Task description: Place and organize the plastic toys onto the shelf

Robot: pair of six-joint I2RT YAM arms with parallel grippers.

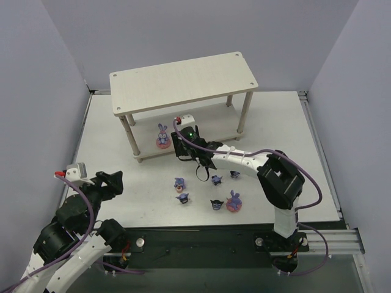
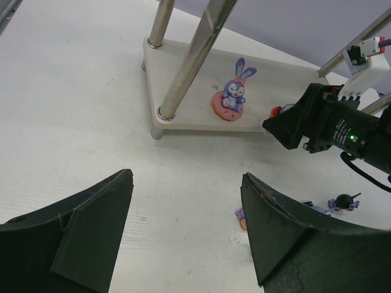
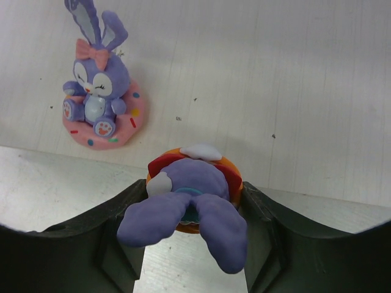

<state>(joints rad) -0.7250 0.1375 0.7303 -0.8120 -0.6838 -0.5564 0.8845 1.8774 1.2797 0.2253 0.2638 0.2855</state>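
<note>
Right claw: the right gripper (image 3: 195,189) is clamped on a purple bunny (image 3: 186,210) with an orange base, one finger on each side of the base.
Held toy, place: we see it right over the front edge of the shelf's lower board (image 2: 269,79), not clearly past it.
Left claw: the left gripper (image 2: 186,183) hangs over the table (image 1: 110,152) near its left front corner, jaws apart and empty.
Already shelved: a pink-based bunny (image 2: 231,93) stands upright on the lower board, near the held one.
Risk, early release: we judge that letting go here drops the base half on the edge, so the toy tips back onto the table.
Risk, collision: pushing deeper at an angle may knock the standing bunny over.
Risk, clearance: the wrist works under the top board (image 1: 183,79); lifting too soon may jolt the shelf.
Left to do: several toys, such as a dark figure (image 1: 216,204), lie on the table near its front edge.
</note>
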